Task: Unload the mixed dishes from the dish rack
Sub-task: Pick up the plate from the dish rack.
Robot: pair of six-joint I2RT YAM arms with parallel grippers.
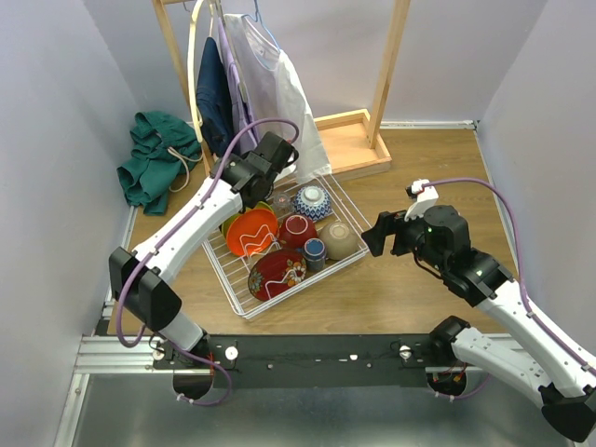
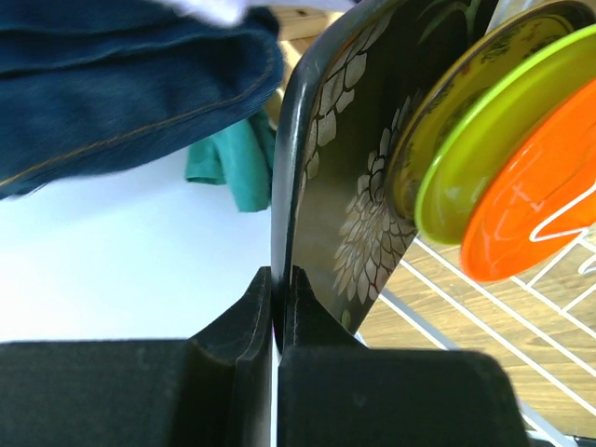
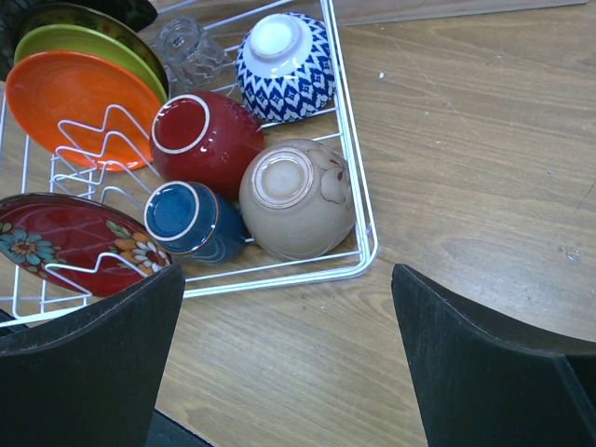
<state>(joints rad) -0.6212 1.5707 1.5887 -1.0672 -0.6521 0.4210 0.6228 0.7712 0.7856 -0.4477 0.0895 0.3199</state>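
The white wire dish rack point(image 1: 305, 287) sits mid-table. My left gripper point(image 1: 253, 191) is at its far left corner, shut on the rim of the black square plate point(image 2: 354, 168), which stands upright. In front of it stand the yellow plate point(image 2: 484, 140) and the orange plate point(image 2: 531, 205). In the right wrist view the rack point(image 3: 354, 186) holds a tan bowl point(image 3: 296, 197), a red bowl point(image 3: 207, 140), a blue-white bowl point(image 3: 284, 65), a blue cup point(image 3: 191, 219), a clear glass point(image 3: 191, 51) and a red patterned plate point(image 3: 74, 242). My right gripper point(image 3: 289, 354) is open and empty, above bare table just right of the rack.
A wooden clothes stand point(image 1: 349, 140) with hanging garments point(image 1: 270, 84) stands right behind the rack. A green cloth point(image 1: 154, 168) lies at the far left. Walls close in on both sides. Bare wood tabletop point(image 3: 484, 140) lies right of the rack.
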